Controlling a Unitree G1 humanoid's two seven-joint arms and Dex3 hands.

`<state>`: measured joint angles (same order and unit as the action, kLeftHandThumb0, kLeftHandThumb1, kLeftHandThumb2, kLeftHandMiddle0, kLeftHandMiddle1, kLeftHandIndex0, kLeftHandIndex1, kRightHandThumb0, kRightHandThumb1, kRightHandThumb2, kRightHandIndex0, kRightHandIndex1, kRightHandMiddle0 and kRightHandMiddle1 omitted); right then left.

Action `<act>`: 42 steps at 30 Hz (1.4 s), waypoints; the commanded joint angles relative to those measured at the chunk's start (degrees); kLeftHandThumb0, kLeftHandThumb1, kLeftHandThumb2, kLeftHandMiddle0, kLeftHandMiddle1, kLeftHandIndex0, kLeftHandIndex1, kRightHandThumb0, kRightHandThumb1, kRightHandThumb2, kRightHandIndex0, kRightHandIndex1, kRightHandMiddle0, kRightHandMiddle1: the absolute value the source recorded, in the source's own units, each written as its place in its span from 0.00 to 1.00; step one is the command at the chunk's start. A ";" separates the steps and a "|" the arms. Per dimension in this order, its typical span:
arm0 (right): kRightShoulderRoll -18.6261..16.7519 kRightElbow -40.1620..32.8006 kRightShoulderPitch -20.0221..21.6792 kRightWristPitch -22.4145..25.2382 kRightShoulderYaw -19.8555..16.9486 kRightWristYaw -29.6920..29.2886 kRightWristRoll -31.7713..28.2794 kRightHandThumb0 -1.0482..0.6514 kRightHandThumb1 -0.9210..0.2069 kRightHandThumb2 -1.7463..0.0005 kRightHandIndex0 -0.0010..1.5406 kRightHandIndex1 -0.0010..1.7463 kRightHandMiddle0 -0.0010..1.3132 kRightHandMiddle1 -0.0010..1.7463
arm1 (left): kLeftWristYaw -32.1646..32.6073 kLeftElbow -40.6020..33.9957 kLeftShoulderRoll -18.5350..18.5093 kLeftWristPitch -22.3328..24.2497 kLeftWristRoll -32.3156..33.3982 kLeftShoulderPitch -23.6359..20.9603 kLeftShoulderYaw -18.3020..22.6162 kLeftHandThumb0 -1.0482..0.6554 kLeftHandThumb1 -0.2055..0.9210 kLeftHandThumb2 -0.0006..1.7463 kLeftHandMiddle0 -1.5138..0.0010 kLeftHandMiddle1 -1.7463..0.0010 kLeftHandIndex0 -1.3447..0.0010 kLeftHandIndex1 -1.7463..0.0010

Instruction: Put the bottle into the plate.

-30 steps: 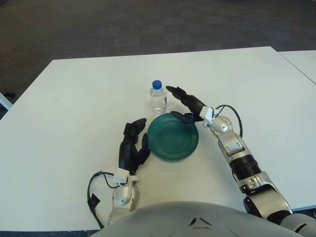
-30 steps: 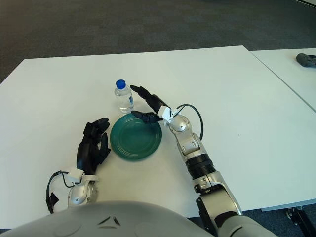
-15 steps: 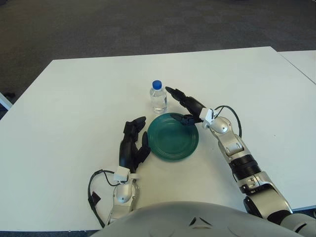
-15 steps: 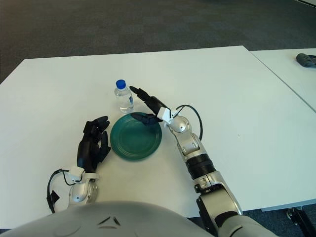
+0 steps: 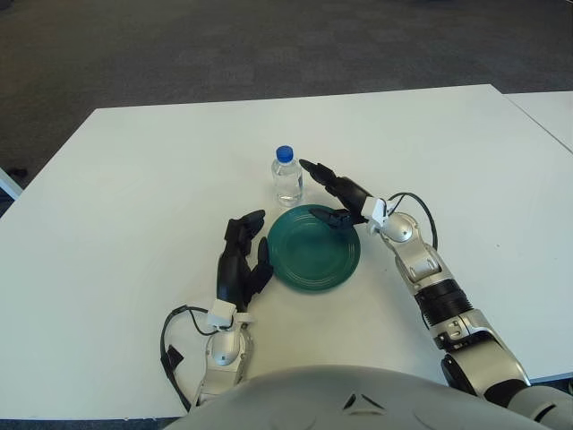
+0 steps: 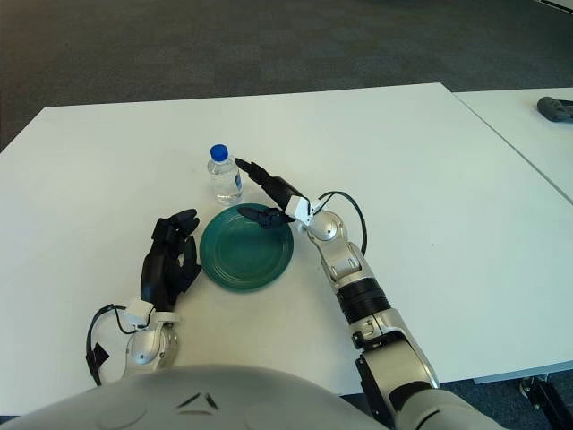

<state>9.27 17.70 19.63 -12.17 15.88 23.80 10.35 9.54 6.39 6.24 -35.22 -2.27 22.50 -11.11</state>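
Little changed since a second ago: right robot hand (image 5: 333,193) crept slightly leftward, its upper fingertip now closer to the bottle than before; left robot hand, bottle and plate in the same places.

On the left, near edge of the white table (image 5: 125,179): left robot hand (image 5: 242,262), idle, just left of the plate, fingers loosely extended toward the far side, holding nothing. Black cable looped by its wrist (image 5: 170,354).

Further right and farther off: bottle (image 5: 287,177), upright on the table, long axis vertical, blue cap pointing up, clear body part-filled with water. Stands just beyond the far rim of the plate, not on it. Whether base and rim touch cannot be told.

Near side of the bottle: green plate (image 5: 315,260), round, flat on the table, nothing lying in it.

On the right: right robot hand stretched out over the plate's far right rim, fingers spread wide, gripping nothing. Upper finger (image 5: 315,170) reaching toward the bottle's right side, a narrow gap showing between them; lower finger (image 5: 329,216) hanging over the plate's rim. Silver forearm (image 5: 425,273) running back toward the near right.

Far right, in the right eye view: corner of a second table with a dark object (image 6: 555,107) on it.
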 commanded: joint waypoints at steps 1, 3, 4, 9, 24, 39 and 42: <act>0.72 5.42 8.24 1.11 -0.83 0.97 0.24 0.00 0.00 0.64 0.00 0.00 0.00 0.00 | -0.02 16.47 2.14 -2.16 1.14 2.33 1.38 0.18 1.00 0.39 0.65 0.56 0.87 0.40; 0.53 6.84 9.09 1.23 -0.53 0.28 1.06 0.00 0.00 0.63 0.00 0.00 0.00 0.00 | 0.04 16.67 2.04 -2.37 0.95 2.12 1.34 0.18 1.00 0.39 0.64 0.55 0.87 0.40; 0.41 7.74 9.53 1.09 -0.30 -0.26 1.60 0.00 0.00 0.63 0.00 0.00 0.00 0.00 | 0.15 16.58 2.05 -2.50 0.77 2.15 1.25 0.18 1.00 0.39 0.64 0.55 0.87 0.40; 0.09 10.62 10.74 0.04 0.40 -2.32 3.32 0.00 0.00 0.63 0.00 0.00 0.00 0.00 | 0.75 16.08 2.42 -2.72 0.57 2.58 1.21 0.19 1.00 0.38 0.63 0.55 0.87 0.40; -0.51 14.20 12.16 -1.63 0.77 -4.98 4.98 0.00 0.00 0.62 0.00 0.00 0.00 0.00 | 0.90 15.76 2.90 -2.84 1.47 3.82 1.65 0.20 1.00 0.35 0.61 0.54 0.85 0.40; -1.56 18.54 14.30 -4.09 1.15 -5.41 5.31 0.00 0.00 0.65 0.00 0.00 0.00 0.00 | 0.83 15.76 2.73 -3.44 1.22 4.65 1.42 0.21 1.00 0.35 0.60 0.54 0.84 0.41; -2.30 19.74 14.76 -4.86 1.44 -5.46 5.33 0.00 0.00 0.67 0.00 0.00 0.00 0.00 | 0.90 15.76 2.96 -3.34 1.34 4.75 1.37 0.21 1.00 0.35 0.61 0.54 0.84 0.41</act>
<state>8.50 34.38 29.70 -13.89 16.65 19.69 14.90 9.72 6.87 6.30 -35.75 -2.02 21.81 -10.69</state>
